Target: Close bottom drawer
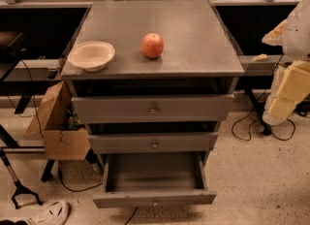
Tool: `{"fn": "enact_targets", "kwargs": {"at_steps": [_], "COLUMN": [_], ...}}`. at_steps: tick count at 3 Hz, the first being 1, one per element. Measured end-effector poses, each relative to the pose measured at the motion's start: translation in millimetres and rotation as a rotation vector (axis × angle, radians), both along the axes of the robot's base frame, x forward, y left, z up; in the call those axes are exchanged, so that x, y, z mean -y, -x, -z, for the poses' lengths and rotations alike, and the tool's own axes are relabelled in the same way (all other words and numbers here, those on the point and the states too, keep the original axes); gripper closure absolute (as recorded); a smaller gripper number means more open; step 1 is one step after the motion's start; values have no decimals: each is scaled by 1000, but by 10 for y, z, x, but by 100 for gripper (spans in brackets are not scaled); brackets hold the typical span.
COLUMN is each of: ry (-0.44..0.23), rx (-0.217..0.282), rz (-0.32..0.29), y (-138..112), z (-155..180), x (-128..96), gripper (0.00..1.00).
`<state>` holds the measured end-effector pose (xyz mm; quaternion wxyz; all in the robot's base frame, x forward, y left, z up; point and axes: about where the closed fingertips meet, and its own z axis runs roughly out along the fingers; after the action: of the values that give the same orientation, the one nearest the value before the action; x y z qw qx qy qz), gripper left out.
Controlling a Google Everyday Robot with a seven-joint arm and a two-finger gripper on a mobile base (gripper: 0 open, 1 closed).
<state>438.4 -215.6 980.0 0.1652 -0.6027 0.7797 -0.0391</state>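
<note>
Bottom drawer (154,180) stands pulled far out of the cabinet (160,30), its tray bare and its slim front panel nearest the camera. It lies well to the left of the gripper (289,90) and lower down. The gripper hangs at the right edge of the view, beside the cabinet's right corner and touching nothing. It is open.

Farthest left of the gripper, a white shoe (48,213) and a cardboard box (60,122) sit on the floor. They are clear of the drawer's travel and are unlikely to interfere.

Nearer, and lower than the gripper, a bowl (91,55) and an apple (152,45) rest on the cabinet top. A hard shove on the drawer could jolt the cabinet and set the apple rolling.

Below them, the top drawer (154,107) and middle drawer (154,143) overhang the open one. A descent that stops too high would press the wrong front. A push off the small centre knob (155,201) could skew the drawer and jam it.

Closest to the gripper in the view, a loose cable (247,128) loops on the floor far below it and to its left. A low sweep toward the drawer could snag the cable.
</note>
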Motion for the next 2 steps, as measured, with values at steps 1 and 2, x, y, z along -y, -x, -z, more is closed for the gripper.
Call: {"fn": "enact_targets", "kwargs": {"at_steps": [1, 2], "ry": [0, -20], "rx": [0, -4], "rz": [0, -14], "y": [0, -51], "z": [1, 208], "x": [0, -31], "gripper": [0, 0]}}
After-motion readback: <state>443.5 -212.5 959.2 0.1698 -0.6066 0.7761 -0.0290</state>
